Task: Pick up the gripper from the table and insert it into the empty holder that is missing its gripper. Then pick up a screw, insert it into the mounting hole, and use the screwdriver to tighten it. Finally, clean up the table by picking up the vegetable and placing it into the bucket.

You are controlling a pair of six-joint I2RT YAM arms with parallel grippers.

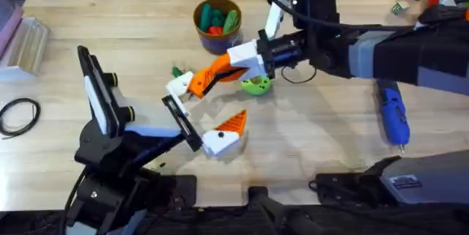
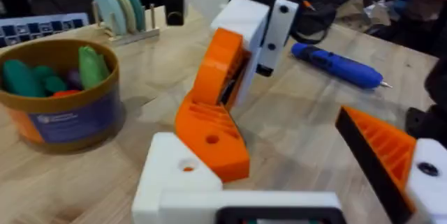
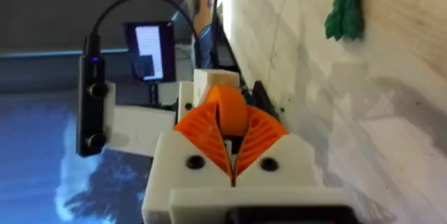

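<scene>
Ridged orange gripper [image 2: 211,116] seemingly clamped by right gripper [image 1: 214,74], touching holder [image 2: 183,175].

The orange ridged gripper [image 1: 207,75] sits tilted against the white holder [image 1: 178,87]. The blue screwdriver [image 1: 392,116] lies flat, well apart. The dark-green vegetable [image 3: 346,5] lies on the table, outside the blue, brown-rimmed bucket [image 1: 202,36].
</scene>
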